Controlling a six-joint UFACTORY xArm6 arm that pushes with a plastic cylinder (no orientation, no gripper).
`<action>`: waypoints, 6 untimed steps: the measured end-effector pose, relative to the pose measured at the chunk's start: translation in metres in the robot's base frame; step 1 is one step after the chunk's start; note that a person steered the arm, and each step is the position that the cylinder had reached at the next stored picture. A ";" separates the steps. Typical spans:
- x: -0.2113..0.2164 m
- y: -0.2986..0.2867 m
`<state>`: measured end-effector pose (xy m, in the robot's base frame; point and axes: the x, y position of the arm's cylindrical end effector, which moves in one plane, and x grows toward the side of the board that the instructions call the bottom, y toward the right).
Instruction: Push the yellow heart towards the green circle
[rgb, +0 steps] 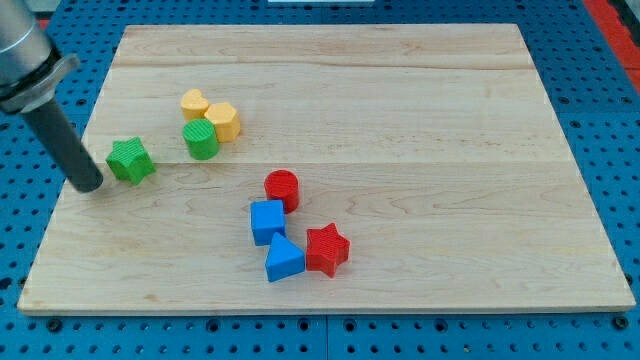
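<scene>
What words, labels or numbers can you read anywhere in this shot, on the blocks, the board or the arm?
None: no readable text shows.
The wooden board is bare wood grain.
The yellow heart, green circle and the other blocks carry no marks.
The dark rod ending in my tip shows no label.

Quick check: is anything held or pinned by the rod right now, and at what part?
Nothing is held. My tip rests on the board just to the view's left of the green star, apart from the yellow heart and green circle.

board (400, 110): pale matt wood, visible grain | green star (130, 160): ribbed matt plastic | rod (62, 140): dark, smooth
</scene>
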<state>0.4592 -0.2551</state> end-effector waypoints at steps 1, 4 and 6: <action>-0.027 0.028; -0.134 0.018; -0.135 0.094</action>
